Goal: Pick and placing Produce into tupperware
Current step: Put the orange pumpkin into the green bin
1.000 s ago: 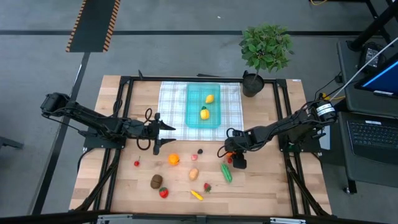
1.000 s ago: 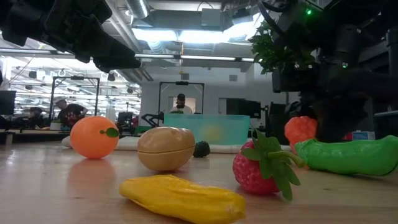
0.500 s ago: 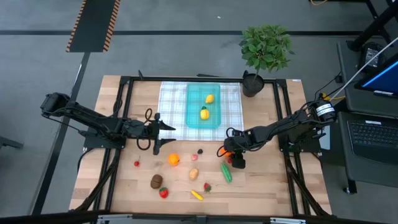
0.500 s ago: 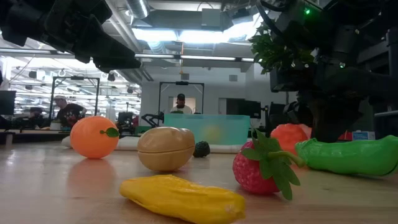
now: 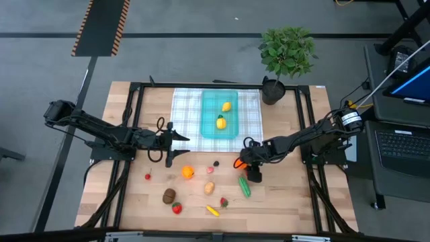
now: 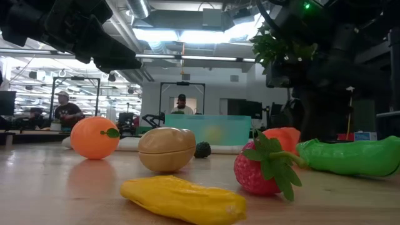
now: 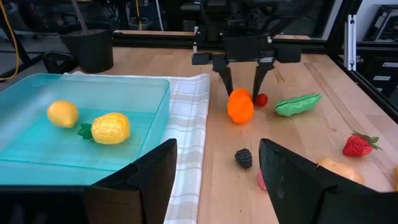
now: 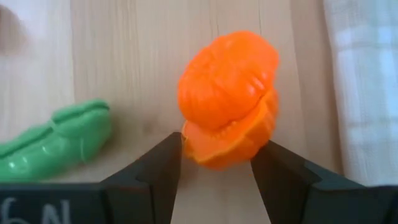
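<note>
Right gripper [image 7: 242, 81] pinching the orange pumpkin-shaped piece [image 8: 229, 99], one finger on each flank. Compared with a second ago, the piece is sitting lower between the fingers and closer to the wooden table [image 5: 282, 195], and the gripper is standing nearer the checked cloth [image 5: 185, 107]; judged from this, the grasp is being settled before a lift, not a release. The piece is squat and ribbed, with no marked long axis, and is tilting slightly within the grip. The green pea pod [image 7: 296, 104] is lying just beside the gripper on the side away from the cloth, its long axis running obliquely away from the fingers; a small red piece [image 7: 262, 99] is lying between them. The teal tupperware [image 5: 209, 128], holding two yellow fruits [image 7: 110, 127], is waiting beyond the gripper. Left gripper [image 5: 173, 138], fingers spread and empty, is hovering beside the tupperware.
</note>
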You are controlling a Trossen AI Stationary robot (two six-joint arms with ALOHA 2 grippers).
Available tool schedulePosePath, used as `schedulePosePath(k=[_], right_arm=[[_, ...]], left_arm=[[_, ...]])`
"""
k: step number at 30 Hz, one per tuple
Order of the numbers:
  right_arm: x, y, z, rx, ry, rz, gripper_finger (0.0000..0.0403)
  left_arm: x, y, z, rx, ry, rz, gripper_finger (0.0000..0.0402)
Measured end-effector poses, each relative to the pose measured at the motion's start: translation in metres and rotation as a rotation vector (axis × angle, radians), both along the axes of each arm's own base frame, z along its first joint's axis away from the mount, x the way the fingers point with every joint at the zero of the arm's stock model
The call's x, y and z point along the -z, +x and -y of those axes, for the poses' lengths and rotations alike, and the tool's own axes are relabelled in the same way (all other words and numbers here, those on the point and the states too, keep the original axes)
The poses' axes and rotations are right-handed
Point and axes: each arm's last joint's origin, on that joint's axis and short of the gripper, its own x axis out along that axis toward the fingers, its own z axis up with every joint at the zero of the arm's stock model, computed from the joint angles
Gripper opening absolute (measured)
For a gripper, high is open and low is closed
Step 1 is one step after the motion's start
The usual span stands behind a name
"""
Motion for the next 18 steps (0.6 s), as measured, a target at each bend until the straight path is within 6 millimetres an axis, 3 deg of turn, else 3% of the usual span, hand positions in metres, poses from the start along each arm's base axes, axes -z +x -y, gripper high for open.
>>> schedulePosePath(k=[18], right_arm=[[-0.0018, 0.0024, -0.0006, 0.037, 0.029, 0.023, 0.0189]], left_arm=[[0.0, 0.0, 0.0001, 0.0, 0.0, 0.0, 0.0223]])
